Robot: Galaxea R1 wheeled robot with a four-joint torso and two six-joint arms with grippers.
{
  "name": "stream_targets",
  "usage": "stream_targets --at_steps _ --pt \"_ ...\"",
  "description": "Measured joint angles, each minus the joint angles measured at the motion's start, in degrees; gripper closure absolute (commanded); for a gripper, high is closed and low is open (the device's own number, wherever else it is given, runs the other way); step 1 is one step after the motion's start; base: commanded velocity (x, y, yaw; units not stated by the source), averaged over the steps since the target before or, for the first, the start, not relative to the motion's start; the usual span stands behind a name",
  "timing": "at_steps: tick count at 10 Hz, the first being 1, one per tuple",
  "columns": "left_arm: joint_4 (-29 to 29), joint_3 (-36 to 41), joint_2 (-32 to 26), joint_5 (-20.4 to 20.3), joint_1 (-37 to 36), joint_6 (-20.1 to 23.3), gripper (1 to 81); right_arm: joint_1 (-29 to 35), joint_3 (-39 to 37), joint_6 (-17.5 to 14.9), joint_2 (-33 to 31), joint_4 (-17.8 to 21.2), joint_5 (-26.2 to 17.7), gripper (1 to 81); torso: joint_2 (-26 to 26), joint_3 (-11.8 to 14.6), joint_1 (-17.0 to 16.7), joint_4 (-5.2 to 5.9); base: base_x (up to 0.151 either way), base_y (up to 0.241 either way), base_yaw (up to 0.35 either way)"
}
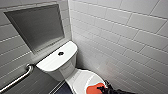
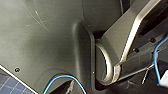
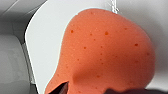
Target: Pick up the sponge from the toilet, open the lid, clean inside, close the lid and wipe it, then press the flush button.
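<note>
A white glossy ceramic toilet (image 1: pixel 63 71) stands in the corner of the room, its boxy tank against a grey wall and a wall of pale rectangular tiles (image 1: pixel 120 37) running along its far side. The small dark round flush button (image 1: pixel 60 53) sits in the middle of the flat tank top. The smooth white oval lid (image 1: pixel 79 80) is down over the bowl, and the small orange-red soft sponge (image 1: pixel 92 89) lies on the near part of it, towards the tiled wall. The robot's black right gripper (image 1: pixel 102 88) reaches in from the tiled-wall side and touches the sponge's edge. In the right wrist view a dark tip lies against the sponge's pinched waist, but I cannot tell whether the grip has closed on it or stands apart. A square framed panel (image 1: pixel 37 27) is mounted on the grey wall above the tank, and a metal grab bar (image 1: pixel 18 78) is fixed lower down on that wall beside the toilet.
</note>
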Motion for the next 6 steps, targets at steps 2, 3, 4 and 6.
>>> stream_targets --at_steps 2,3,4,6 --pt "0.00 0.00 -0.15 0.04 0.00 -0.05 1.0 0.41 -1.07 -0.06 1.17 -0.02 0.05 1.0 0.00 0.00 0.00 0.00 0.000 0.000 0.000" --pt "0.00 0.02 -0.28 0.02 0.00 -0.22 1.0 0.37 -1.05 -0.13 1.49 -0.24 0.07 1.0 0.00 0.00 0.00 0.00 0.000 0.000 0.000" --pt "0.00 0.00 -0.30 0.02 -0.02 -0.30 1.0 0.28 -1.05 -0.26 1.96 -0.85 0.09 1.0 0.00 0.00 0.00 0.00 0.000 0.000 0.000" --pt "-0.01 0.00 -0.45 0.02 0.00 -0.41 1.0 -0.66 -1.10 -0.28 3.21 -1.62 0.28 1.0 0.00 0.00 0.00 0.00 0.000 0.000 0.000"
